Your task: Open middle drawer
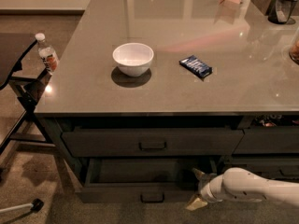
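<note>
The middle drawer point(140, 190) is the wide dark grey one pulled out below the counter, with its plain dark interior showing and a small loop handle point(153, 197) at the centre of its front. My gripper point(196, 188), on a white arm coming in from the right, is at the right end of this drawer's front. One tan fingertip point(198, 173) is over the inside of the drawer and the other is outside the front. The fingers stand apart and do not hold the handle.
Above it is another wide drawer point(153, 145) with its front nearly flush. The grey counter point(84, 92) holds a white bowl point(133, 58), a dark blue snack packet point(195, 66) and items at the far right. A water bottle point(47, 53) stands on a black stand at the left.
</note>
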